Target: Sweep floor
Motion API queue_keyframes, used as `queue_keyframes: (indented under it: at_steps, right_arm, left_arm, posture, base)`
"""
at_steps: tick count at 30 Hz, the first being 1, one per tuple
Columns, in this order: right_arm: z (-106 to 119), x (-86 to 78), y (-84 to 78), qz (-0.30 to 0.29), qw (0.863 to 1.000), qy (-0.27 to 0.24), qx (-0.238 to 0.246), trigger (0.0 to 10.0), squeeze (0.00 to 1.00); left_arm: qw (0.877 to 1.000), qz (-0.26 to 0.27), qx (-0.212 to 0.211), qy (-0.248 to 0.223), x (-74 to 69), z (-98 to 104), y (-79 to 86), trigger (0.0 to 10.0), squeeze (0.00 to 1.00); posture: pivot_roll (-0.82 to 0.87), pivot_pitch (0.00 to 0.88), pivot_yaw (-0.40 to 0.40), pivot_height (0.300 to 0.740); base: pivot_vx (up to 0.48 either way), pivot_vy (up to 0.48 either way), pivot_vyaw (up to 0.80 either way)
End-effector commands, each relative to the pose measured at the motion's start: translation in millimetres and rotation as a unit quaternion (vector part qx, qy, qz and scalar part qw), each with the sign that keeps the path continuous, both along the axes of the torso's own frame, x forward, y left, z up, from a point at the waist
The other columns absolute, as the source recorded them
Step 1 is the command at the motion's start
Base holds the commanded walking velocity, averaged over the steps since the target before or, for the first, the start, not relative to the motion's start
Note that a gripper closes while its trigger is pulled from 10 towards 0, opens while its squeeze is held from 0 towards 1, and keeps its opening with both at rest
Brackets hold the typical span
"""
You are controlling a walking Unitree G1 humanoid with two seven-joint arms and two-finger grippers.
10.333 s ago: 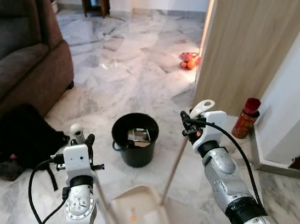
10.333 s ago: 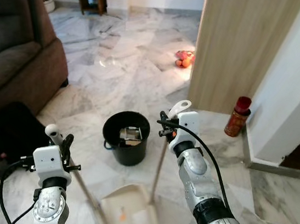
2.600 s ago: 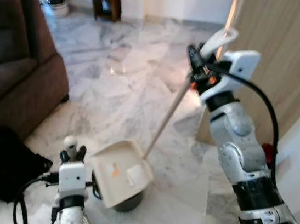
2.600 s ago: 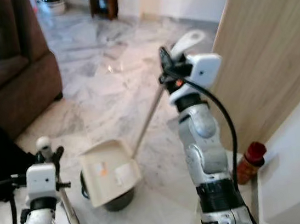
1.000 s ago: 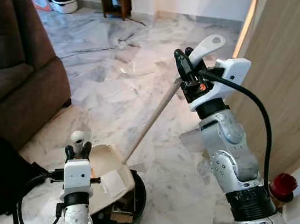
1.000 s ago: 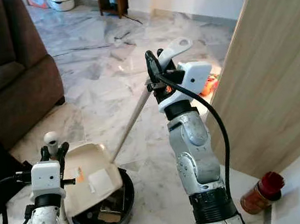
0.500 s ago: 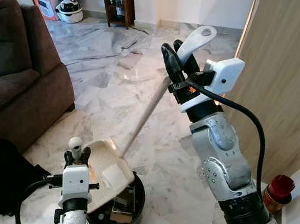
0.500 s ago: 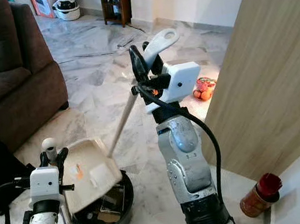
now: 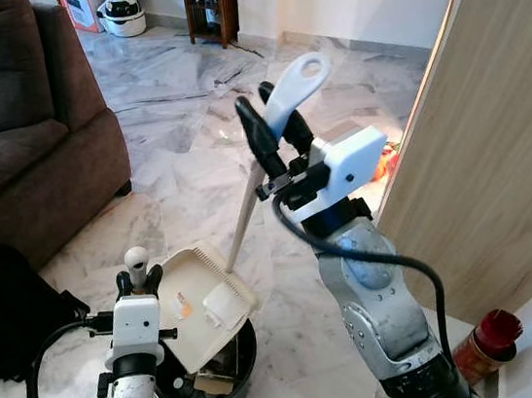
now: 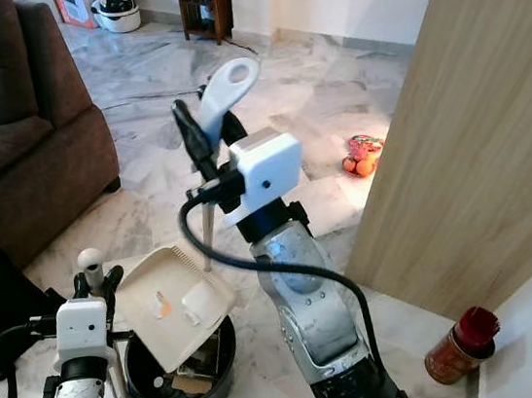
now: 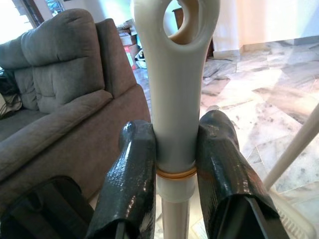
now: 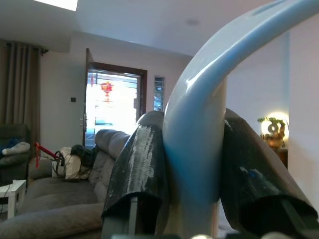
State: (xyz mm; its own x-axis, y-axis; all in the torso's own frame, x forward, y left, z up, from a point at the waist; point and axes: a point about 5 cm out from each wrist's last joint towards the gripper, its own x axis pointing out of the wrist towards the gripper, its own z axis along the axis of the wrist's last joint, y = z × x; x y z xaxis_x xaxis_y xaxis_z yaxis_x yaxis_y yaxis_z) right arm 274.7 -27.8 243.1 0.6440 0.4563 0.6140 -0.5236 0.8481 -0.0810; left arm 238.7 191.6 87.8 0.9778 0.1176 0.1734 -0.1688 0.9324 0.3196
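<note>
Left gripper (image 9: 139, 275) clamps the broom handle (image 11: 174, 89) low, beside the black bucket (image 10: 176, 373). Right gripper (image 9: 273, 139) pinches the dustpan handle (image 9: 293, 87), raised high. Cream dustpan (image 9: 206, 300) tilts over bucket; sofa (image 9: 11, 125) beyond.

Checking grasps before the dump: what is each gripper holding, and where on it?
Right gripper: dustpan, at its handle top. Left gripper: broom handle, just below its hanging loop.
</note>
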Motion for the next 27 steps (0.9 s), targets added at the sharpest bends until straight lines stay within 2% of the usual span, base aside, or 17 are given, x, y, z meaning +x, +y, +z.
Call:
queue_keyframes:
  at_steps: [1,13,27]
  right_arm:
    - [22.7,-14.8,-0.1,0.007,0.997,-0.070,0.021,10.0,0.00]
    - [30.0,-24.5,9.4,0.018,0.995,-0.089,0.049,10.0,0.00]
    - [33.9,-34.1,20.9,0.014,0.989,-0.141,0.031,10.0,0.00]
  left_arm:
    - [1.000,-0.001,0.001,-0.023,3.9,7.9,2.2,10.0,0.00]
    - [1.000,0.002,0.011,-0.021,1.1,9.9,11.6,10.0,0.00]
    - [0.999,-0.012,0.032,-0.021,5.4,17.2,21.8,10.0,0.00]
  posture:
    - [0.18,0.050,-0.046,0.740]
    - [0.20,0.054,-0.008,0.740]
    - [0.24,0.044,0.044,0.740]
  base:
    - [0.000,0.000,0.00]
    - [0.000,0.000,0.00]
    - [0.000,0.000,0.00]
